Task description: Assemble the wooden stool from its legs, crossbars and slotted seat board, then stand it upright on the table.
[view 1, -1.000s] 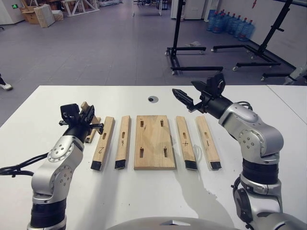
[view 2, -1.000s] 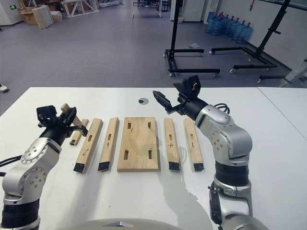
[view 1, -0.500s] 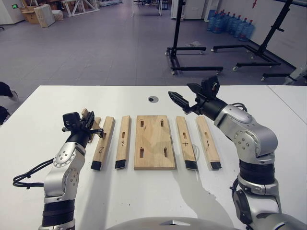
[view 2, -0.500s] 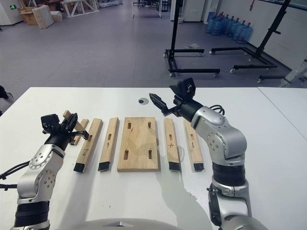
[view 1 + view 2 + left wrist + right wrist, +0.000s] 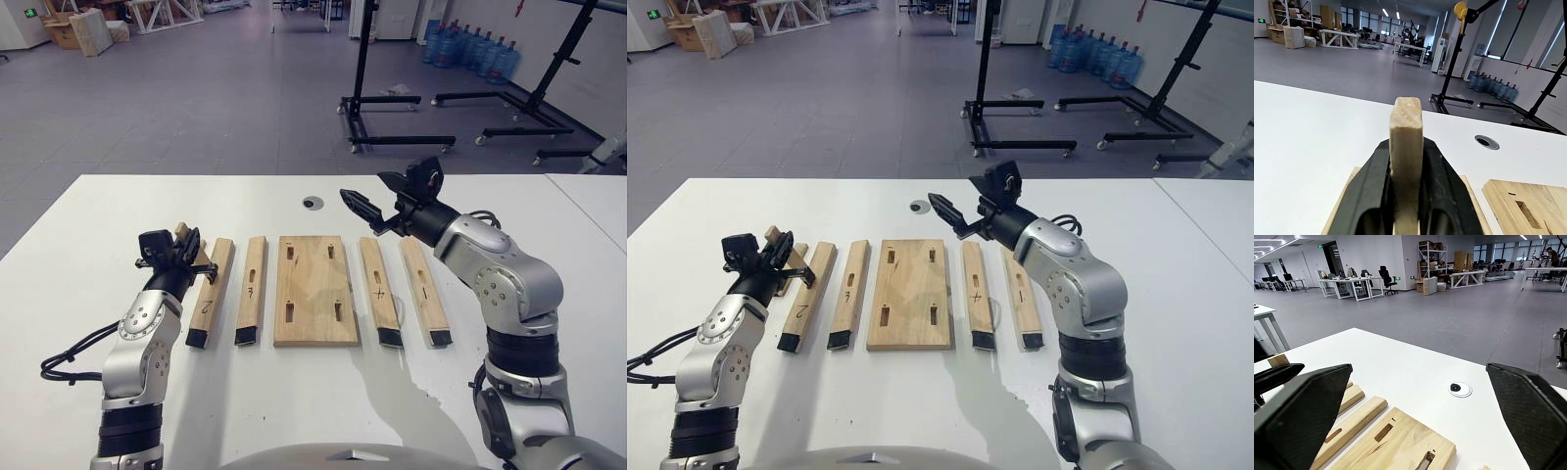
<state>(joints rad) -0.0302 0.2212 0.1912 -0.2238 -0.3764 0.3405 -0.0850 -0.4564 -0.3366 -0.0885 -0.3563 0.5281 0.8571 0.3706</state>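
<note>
Firmly, the left gripper [image 5: 172, 249] pinches a short crossbar [image 5: 1406, 122] between its black fingers [image 5: 1376, 181] — the wood's end sticks out past the fingertips. It sits at the left end of the row of parts, just beside the leftmost leg [image 5: 210, 292]. A second short piece [image 5: 789, 266] lies on the white table [image 5: 88, 211] under that gripper. Rightward come the second leg [image 5: 251, 290], the slotted seat board [image 5: 314, 290] lying flat, the third leg [image 5: 378, 291] and the rightmost leg [image 5: 424, 291], all side by side. The right gripper [image 5: 378, 199] hangs above the far ends of the third leg and the board — fingers spread wide, touching nothing. A round grommet hole [image 5: 313, 203] lies farther back.
</note>
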